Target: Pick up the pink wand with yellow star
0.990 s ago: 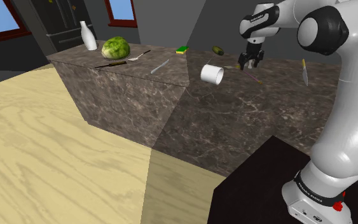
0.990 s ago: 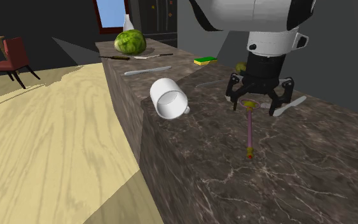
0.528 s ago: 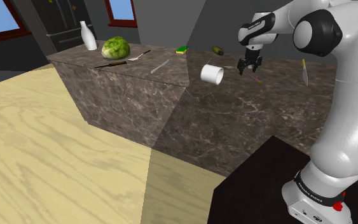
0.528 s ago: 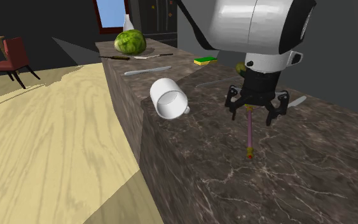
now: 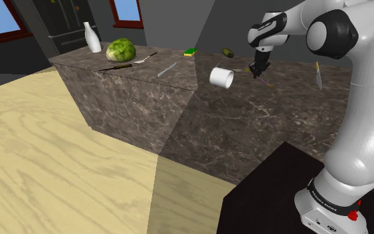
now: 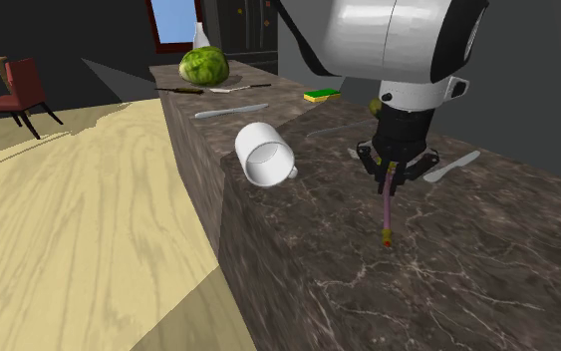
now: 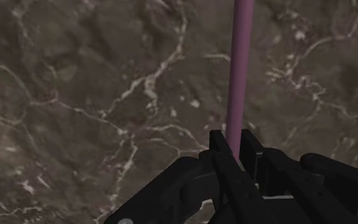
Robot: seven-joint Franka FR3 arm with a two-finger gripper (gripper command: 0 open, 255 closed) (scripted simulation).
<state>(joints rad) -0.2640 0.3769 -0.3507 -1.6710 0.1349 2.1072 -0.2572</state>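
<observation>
Gripper: lowered to the dark marble counter, fingers clamped together on the pink wand at its upper end. In the second exterior view, the wand's shaft runs from the fingers toward 6 o'clock and ends in a small yellow tip. Wrist view: the pink shaft leaves the fingertips straight ahead over the veined stone. A white mug lies on its side at 9 o'clock from the gripper. A green and yellow sponge sits at 11 o'clock, well apart.
</observation>
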